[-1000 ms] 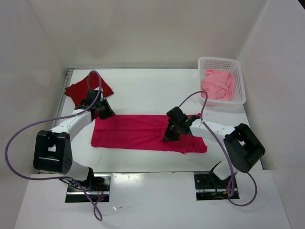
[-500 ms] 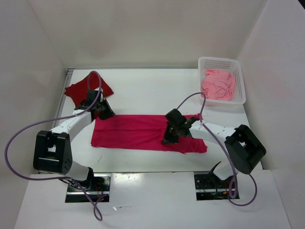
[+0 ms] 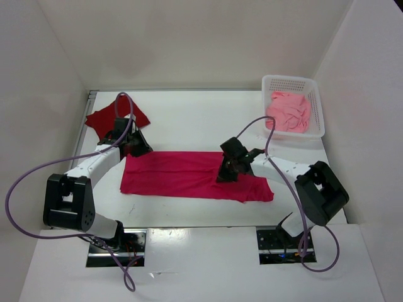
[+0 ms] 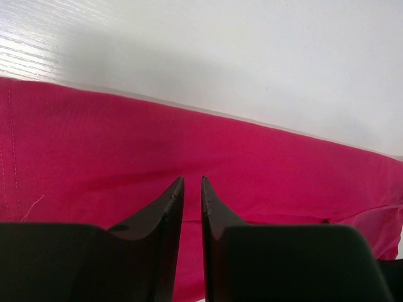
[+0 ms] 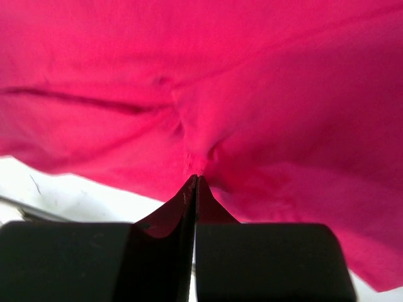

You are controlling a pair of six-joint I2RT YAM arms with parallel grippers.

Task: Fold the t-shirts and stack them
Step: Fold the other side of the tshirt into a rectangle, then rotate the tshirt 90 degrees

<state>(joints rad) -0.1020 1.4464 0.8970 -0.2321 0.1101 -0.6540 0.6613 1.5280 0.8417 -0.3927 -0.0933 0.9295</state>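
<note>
The bright crimson t-shirt (image 3: 182, 175) lies as a long folded strip across the middle of the table. My right gripper (image 5: 196, 177) is shut on a pinch of it, and the cloth puckers at the tips; in the top view this gripper (image 3: 228, 172) sits on the strip's right part. My left gripper (image 4: 192, 180) is over the strip's left end (image 3: 137, 148), its jaws a narrow gap apart with flat cloth showing through. The dark red t-shirt (image 3: 104, 119) lies flat at the back left. The salmon pink t-shirt (image 3: 288, 112) is bunched in the basket.
A white perforated basket (image 3: 288, 79) stands at the table's back right corner. White walls close in the table (image 3: 189, 119) on three sides. Purple cables loop from both arms over the table's sides.
My right gripper has shifted slightly toward the back with the crimson cloth pinched in it. The left arm has not moved.
</note>
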